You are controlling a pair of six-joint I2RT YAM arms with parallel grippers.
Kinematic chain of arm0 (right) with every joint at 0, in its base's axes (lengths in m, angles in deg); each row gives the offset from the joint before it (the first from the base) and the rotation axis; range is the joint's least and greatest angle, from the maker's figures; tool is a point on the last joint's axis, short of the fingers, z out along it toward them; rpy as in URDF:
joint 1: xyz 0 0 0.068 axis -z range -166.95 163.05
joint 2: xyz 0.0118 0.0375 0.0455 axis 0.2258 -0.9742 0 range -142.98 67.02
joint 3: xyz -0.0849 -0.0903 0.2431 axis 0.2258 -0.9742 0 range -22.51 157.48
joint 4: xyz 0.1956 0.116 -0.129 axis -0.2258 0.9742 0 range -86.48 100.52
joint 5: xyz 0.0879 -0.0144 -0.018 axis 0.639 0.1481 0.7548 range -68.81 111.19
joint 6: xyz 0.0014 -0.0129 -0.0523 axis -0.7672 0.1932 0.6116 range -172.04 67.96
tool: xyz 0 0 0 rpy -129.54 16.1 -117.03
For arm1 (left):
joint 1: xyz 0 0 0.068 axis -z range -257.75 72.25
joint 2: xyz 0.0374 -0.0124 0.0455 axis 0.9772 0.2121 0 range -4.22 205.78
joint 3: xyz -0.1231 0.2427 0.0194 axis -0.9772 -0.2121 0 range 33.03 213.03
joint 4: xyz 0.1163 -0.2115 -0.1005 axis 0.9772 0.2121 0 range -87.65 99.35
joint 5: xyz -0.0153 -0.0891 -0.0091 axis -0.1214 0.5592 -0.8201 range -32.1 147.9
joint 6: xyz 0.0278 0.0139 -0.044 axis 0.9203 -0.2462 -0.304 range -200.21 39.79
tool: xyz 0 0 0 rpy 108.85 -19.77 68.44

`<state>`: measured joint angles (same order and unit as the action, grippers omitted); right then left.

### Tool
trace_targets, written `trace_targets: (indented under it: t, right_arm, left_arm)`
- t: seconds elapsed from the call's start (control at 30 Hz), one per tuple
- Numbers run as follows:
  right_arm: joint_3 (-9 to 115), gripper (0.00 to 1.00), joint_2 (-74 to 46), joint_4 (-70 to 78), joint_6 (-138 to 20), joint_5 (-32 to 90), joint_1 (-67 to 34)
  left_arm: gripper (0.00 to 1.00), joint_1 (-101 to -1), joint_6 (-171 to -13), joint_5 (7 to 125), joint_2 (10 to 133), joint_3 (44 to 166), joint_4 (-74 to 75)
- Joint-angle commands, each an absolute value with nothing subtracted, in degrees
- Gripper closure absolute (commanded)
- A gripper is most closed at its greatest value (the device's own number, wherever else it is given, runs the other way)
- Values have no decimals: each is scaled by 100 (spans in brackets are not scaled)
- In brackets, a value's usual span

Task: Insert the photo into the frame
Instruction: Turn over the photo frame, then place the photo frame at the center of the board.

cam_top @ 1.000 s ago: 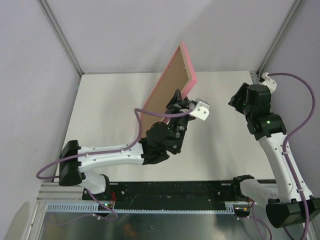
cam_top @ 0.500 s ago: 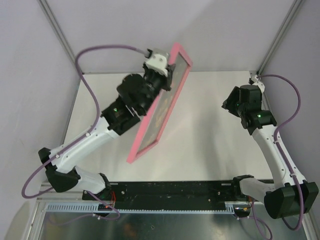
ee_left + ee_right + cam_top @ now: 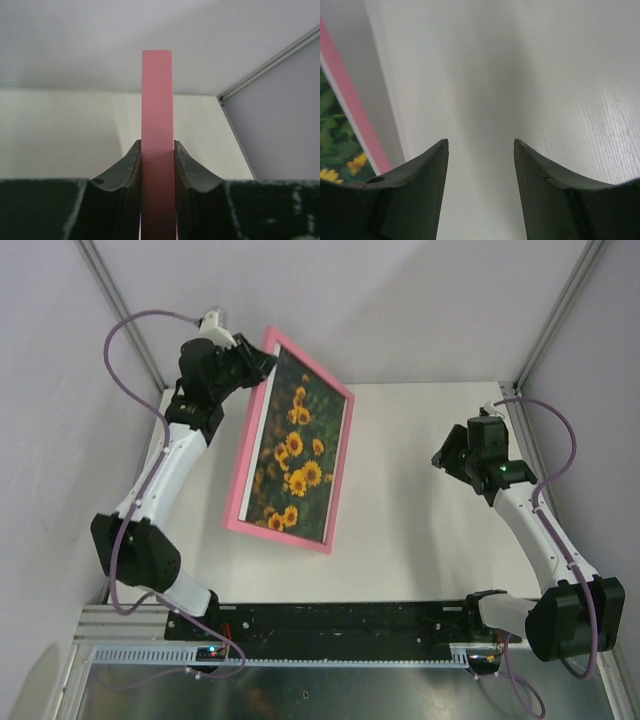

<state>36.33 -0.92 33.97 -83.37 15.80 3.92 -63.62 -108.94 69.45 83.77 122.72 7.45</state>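
Observation:
The pink frame point(image 3: 240, 480) hangs tilted above the table's left half, its front turned up to the top camera. Inside it shows the photo point(image 3: 295, 455) of yellow sunflowers on dark green leaves. My left gripper point(image 3: 262, 362) is shut on the frame's upper left corner. In the left wrist view the frame point(image 3: 157, 115) appears edge-on as a pink strip between my left gripper's point(image 3: 157, 146) dark fingers. My right gripper point(image 3: 442, 457) is open and empty at the right, apart from the frame. In the right wrist view the right gripper point(image 3: 481, 142) faces bare table, with the frame point(image 3: 350, 100) and the photo point(image 3: 335, 150) at the left edge.
The white table point(image 3: 420, 530) is enclosed by pale walls with metal corner posts point(image 3: 120, 310). A black rail point(image 3: 350, 625) runs along the near edge by the arm bases. Purple cables point(image 3: 130, 330) loop from both arms.
The left arm has swung the frame down and to the left and turned it over, from brown back to sunflower front. The right gripper has drifted left and narrowed a little.

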Motion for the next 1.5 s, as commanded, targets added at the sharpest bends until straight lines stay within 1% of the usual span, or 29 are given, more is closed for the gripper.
trace_targets:
  t: [0.0, 0.13, 0.2, 0.4, 0.53, 0.67, 0.7, 0.73, 0.83, 0.9, 0.97, 1.03, 1.27, 1.33, 1.4, 1.47]
  right_arm:
    - [3498, 42, -273, 2933, -8390, 2000, 415]
    - [3314, 42, -479, 2649, -8449, 2412, 415]
    - [3198, 43, -577, 2490, -8487, 2616, 410]
    - [2882, 43, -839, 2018, -8618, 2971, 269]
    - [2739, 40, -1055, 1710, -8677, 3186, 137]
    - [2657, 38, -1341, 1419, -8684, 3430, 27]
    - [2646, 37, -1406, 1377, -8666, 3473, 2]
    - [2632, 37, -1478, 1330, -8653, 3530, -10]
    - [2589, 35, -1635, 1223, -8637, 3653, -28]
    - [2566, 35, -1723, 1152, -8628, 3705, -57]
    - [2548, 34, -1780, 1099, -8624, 3733, -86]
    - [2532, 33, -1839, 1059, -8623, 3746, -124]
    - [2501, 32, -1930, 1004, -8631, 3729, -275]
    - [2490, 31, -1933, 1007, -8631, 3710, -312]
    - [2485, 30, -1927, 1016, -8627, 3686, -343]
    - [2485, 30, -1924, 1027, -8619, 3660, -375]
  left_arm:
    - [100, -7082, -12224, 8737, 8703, 11767, -74]
    - [100, -7593, -12927, 9452, 9114, 10932, -1105]
    - [100, -7692, -13016, 9547, 9255, 10609, -1366]
    - [100, -7738, -12980, 9233, 9427, 9678, -1984]
    - [100, -7740, -12987, 8809, 9494, 9114, -2505]
    - [99, -7739, -13023, 8730, 9808, 8886, -2884]
    - [97, -7740, -13053, 8754, 9909, 8872, -2946]
    - [89, -7740, -13068, 8771, 9995, 8865, -2999]
    - [72, -7740, -13078, 8819, 10191, 8892, -3064]
    - [58, -7740, -13073, 8828, 10300, 8906, -3066]
    - [48, -7740, -13052, 8820, 10404, 8905, -3062]
    - [41, -7740, -13032, 8782, 10465, 8863, -3064]
    - [20, -7740, -12899, 8682, 10560, 8720, -3035]
    - [15, -7740, -12758, 8579, 10522, 8746, -2870]
    - [12, -7740, -12543, 8386, 10453, 8828, -2528]
    - [10, -7740, -12254, 8052, 10361, 8973, -1862]
